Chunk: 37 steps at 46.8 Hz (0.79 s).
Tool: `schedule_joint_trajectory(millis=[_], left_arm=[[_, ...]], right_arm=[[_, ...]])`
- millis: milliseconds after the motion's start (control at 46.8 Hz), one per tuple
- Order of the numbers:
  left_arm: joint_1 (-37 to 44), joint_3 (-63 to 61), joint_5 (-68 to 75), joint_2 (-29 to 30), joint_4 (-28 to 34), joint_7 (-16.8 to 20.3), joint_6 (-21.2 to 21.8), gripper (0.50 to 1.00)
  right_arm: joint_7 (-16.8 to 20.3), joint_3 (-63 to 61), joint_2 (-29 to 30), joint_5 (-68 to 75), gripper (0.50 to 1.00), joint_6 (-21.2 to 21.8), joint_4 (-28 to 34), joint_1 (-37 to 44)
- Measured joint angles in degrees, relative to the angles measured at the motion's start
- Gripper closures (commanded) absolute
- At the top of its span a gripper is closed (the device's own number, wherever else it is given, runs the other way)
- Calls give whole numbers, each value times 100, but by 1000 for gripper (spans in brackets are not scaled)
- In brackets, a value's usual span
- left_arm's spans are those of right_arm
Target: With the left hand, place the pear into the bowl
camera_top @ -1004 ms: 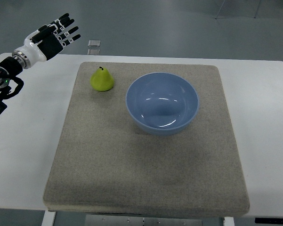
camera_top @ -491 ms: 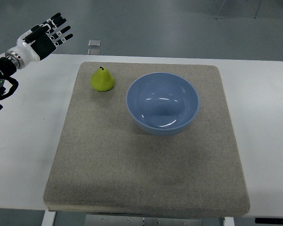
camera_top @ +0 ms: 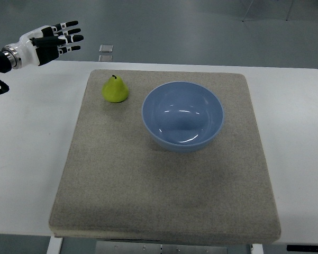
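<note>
Pear [camera_top: 115, 89] is what we see standing upright on the grey mat [camera_top: 164, 201], just to the left of the blue bowl [camera_top: 182, 116] and apart from it, stem up. We find the bowl empty, also on the mat, which lies on the white table [camera_top: 32, 159]. Our left hand [camera_top: 47, 41] hovers well to the left of the pear, beyond the table's far edge, its fingers [camera_top: 69, 37] extended and slightly spread, holding nothing.

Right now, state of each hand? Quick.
Left hand: open, fingers spread, holding nothing, up at the far left away from the pear.
Right hand: not in view.
</note>
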<state>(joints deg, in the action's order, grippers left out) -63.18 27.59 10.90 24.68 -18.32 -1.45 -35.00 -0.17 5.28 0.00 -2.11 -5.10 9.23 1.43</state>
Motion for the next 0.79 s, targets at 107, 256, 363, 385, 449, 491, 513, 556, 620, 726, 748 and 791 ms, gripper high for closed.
schedule_joint_trajectory(millis=[107, 256, 363, 385, 449, 491, 513, 556, 620, 726, 748, 791], left_arm=[[-129, 0, 916, 107, -180, 186, 0, 506], [-319, -5, 2179, 209, -368, 512, -1, 506], [-389, -4, 2894, 253, -563, 743, -1, 506], [-396, -4, 2989, 270, -605, 771, -1, 506], [-434, -36, 3262, 358, -750, 816, -1, 506], [-466, -99, 3407, 404, -859, 821, -1, 506], [-487, -131, 3458, 421, -898, 822, -1, 508], [-543, -226, 3545, 472, -968, 826, -1, 506], [-611, -350, 3587, 526, -1038, 829, -1, 506], [-726, -469, 3609, 634, -1183, 829, -1, 508], [-738, -487, 3611, 654, -1224, 829, -1, 506], [-759, -534, 3616, 699, -1320, 829, 0, 508]], right_arm=[[0, 0, 0, 0, 576, 0, 0, 0], [0, 0, 0, 0, 576, 0, 0, -3], [0, 0, 0, 0, 576, 0, 0, -2], [-1, 0, 0, 0, 574, 0, 0, -1], [-1, 0, 0, 0, 576, 0, 0, 2], [-1, 0, 0, 0, 576, 0, 0, 1], [0, 0, 0, 0, 576, 0, 0, 1], [0, 0, 0, 0, 576, 0, 0, 4], [-1, 0, 0, 0, 574, 0, 0, 5], [-1, 0, 0, 0, 576, 0, 0, 1], [-2, 0, 0, 0, 576, 0, 0, 1], [-1, 0, 0, 0, 576, 0, 0, 0]])
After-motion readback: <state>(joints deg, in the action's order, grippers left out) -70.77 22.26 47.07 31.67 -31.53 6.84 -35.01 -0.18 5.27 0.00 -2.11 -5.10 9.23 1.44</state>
